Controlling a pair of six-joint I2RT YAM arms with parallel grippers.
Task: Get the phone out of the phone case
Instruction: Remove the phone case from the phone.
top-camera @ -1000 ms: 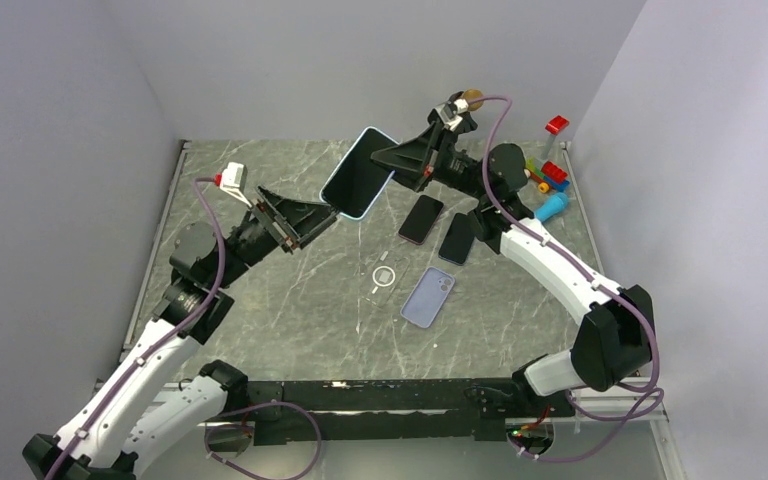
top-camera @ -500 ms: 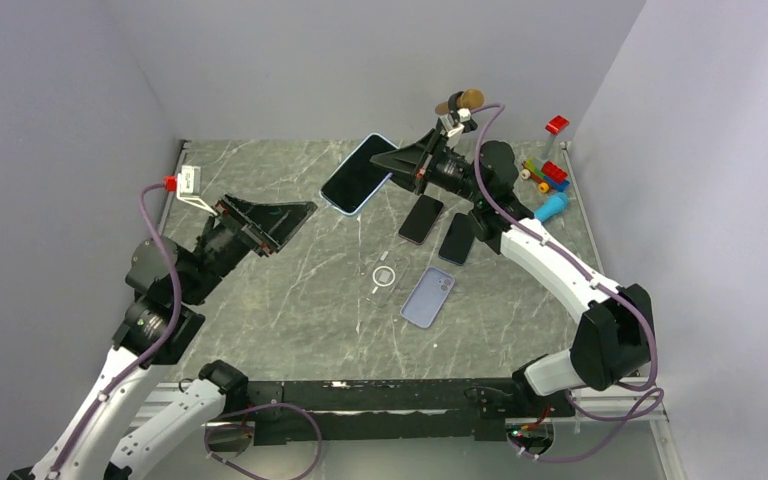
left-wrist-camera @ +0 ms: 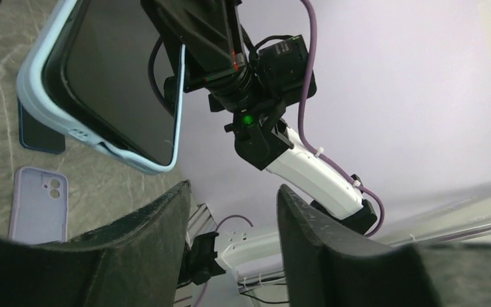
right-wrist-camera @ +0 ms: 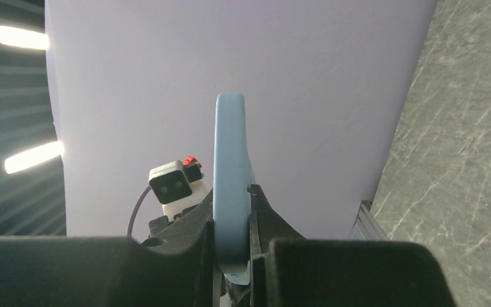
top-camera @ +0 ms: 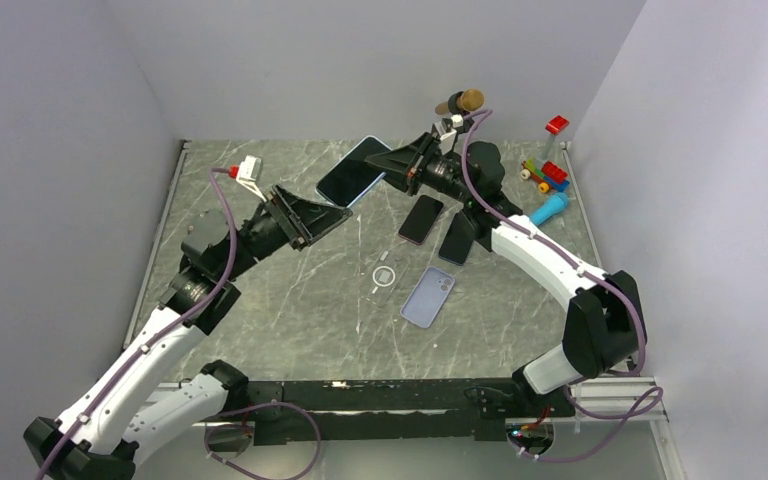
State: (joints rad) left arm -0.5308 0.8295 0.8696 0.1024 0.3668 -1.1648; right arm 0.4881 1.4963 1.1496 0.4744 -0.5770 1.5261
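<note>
The phone (top-camera: 348,172), dark-screened and in its light blue phone case (left-wrist-camera: 33,96), hangs tilted above the back of the table. My right gripper (top-camera: 385,168) is shut on its right edge. In the right wrist view the phone case (right-wrist-camera: 231,179) stands edge-on, squeezed between the right gripper's (right-wrist-camera: 232,256) two black fingers. My left gripper (top-camera: 340,214) sits just below and left of the phone, not touching it. In the left wrist view the left gripper (left-wrist-camera: 233,214) is open, nothing between its jaws, and the phone (left-wrist-camera: 112,70) is up and to the left.
Two dark phones (top-camera: 421,219) (top-camera: 457,238) lie on the marble table under the right arm. A lilac case (top-camera: 428,297) and a clear ringed case (top-camera: 384,275) lie near the middle. Toy blocks (top-camera: 550,178) and a brown cylinder (top-camera: 461,101) sit at the back right.
My left arm swung away to the left, then came back up close to the phone, and its jaws narrowed. The right gripper carried the phone slightly left and lower.
</note>
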